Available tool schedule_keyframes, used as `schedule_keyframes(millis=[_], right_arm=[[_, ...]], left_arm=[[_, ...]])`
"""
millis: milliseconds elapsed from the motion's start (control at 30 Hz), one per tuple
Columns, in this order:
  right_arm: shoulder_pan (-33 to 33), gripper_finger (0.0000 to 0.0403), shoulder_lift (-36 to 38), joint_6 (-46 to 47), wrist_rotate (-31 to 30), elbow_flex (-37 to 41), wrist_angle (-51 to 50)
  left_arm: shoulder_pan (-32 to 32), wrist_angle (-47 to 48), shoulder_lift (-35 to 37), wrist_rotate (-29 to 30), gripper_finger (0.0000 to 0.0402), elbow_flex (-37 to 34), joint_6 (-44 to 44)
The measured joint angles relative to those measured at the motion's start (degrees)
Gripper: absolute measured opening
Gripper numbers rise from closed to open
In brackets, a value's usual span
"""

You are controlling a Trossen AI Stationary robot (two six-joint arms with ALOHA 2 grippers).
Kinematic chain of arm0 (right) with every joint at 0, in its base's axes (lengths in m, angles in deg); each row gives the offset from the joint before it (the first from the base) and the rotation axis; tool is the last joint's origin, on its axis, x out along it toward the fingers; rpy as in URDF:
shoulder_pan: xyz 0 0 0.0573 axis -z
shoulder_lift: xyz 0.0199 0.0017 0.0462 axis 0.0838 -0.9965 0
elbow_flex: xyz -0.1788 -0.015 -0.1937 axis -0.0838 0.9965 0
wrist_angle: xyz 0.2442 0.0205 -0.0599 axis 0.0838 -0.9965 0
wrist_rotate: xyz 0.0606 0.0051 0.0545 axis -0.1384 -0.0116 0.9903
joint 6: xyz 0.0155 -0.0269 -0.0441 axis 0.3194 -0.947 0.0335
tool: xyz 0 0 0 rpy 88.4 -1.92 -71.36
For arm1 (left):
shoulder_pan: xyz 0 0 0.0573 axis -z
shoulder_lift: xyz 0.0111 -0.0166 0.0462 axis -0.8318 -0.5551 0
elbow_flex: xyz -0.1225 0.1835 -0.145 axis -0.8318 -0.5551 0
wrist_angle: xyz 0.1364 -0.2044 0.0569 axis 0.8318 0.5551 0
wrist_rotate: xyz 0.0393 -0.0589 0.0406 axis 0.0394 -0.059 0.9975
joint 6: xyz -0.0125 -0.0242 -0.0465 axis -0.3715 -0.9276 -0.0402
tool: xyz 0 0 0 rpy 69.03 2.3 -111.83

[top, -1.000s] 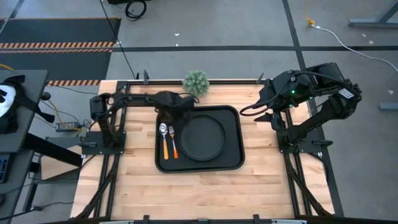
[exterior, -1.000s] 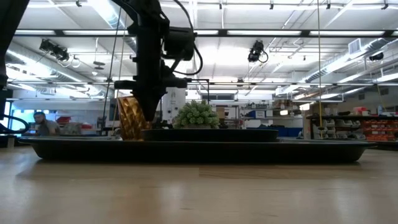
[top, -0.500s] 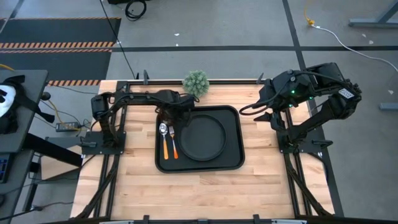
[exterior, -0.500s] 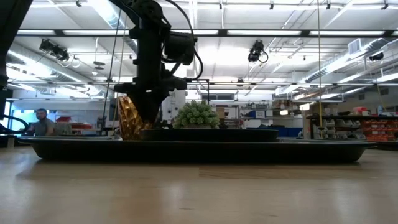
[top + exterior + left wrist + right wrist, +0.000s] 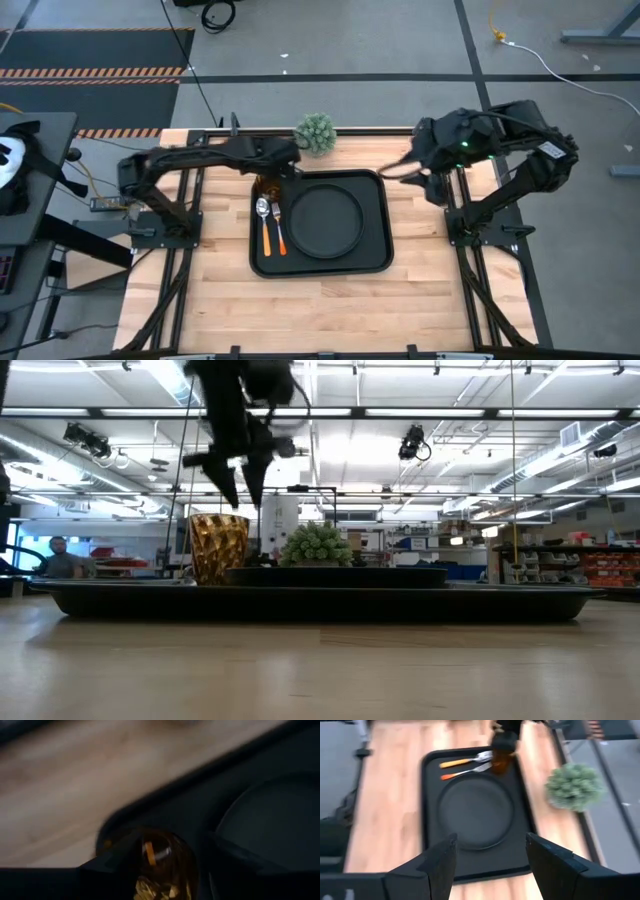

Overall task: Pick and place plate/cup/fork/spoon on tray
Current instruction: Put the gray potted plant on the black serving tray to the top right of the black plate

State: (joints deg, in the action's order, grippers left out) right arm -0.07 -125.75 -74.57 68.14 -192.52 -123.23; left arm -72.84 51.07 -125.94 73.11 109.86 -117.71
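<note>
— Hovering where, the left tool [image 5: 238, 500]?
— Directly above the cup [image 5: 219, 547], fingers apart, holding nothing.
— And the cup?
— Upright in the tray's [image 5: 375, 262] far-left corner, beside the plate [image 5: 325, 219].
— The right tool [image 5: 408, 172]?
— Farther off, fingers spread over the table [image 5: 430, 300].

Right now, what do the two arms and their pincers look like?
Both arms are dark, near-black, jointed segments trailing black cables. The left pincer ends in two tapered dark fingers. The right pincer has two broad, angular black fingers; a small green light glows on the right arm.
</note>
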Motion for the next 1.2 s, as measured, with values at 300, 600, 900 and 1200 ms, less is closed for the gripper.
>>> schedule_keyframes(millis=[300,600,900,1200], right_arm=[[6.68,0.0268,-8.75,-10.39,-1.51,0.02,3.98],[13.63,0.0331,-20.47,-17.85,-1.21,0.02,18.40],[22.44,0.0323,-29.82,-16.49,2.48,0.02,31.16],[28.36,0.0321,-38.28,-13.74,5.11,0.02,33.54]], left_arm=[[-3.72,-0.37,12.57,6.19,0.0202,0.03,8.99],[-10.29,0.43,21.89,6.15,0.0197,0.04,20.86],[-16.79,0.36,28.12,2.34,0.0197,0.04,32.58],[-19.18,0.67,28.92,-0.99,0.0197,0.04,41.49]])
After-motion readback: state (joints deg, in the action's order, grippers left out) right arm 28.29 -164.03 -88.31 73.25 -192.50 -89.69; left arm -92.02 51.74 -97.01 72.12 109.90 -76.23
